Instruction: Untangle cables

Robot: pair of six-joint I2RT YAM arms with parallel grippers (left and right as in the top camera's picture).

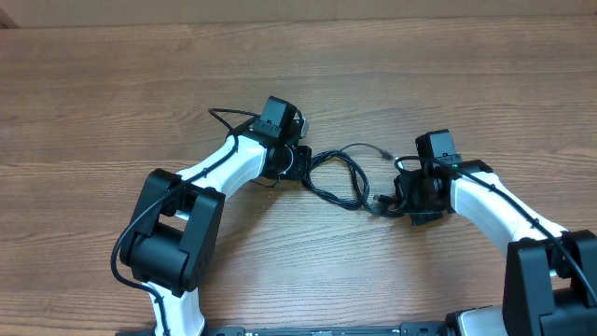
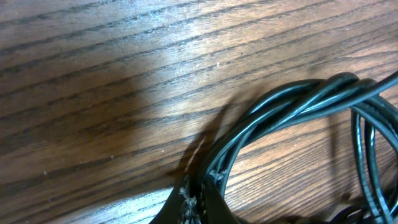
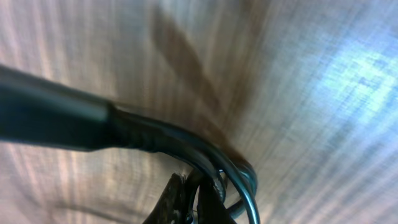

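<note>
The cables lie as a small bundle of thin black loops on the wooden table, between my two grippers. One small plug end points to the right, away from the loops. My left gripper is at the bundle's left end, shut on the twisted strands, which arc up and to the right from its fingertips. My right gripper is at the lower right end. In the right wrist view the right gripper is shut on a cable that thickens into a plug sleeve.
The wooden table stretches bare to the left and the back. The left arm's own thicker wire loops behind its wrist. Both arm bases stand at the front edge.
</note>
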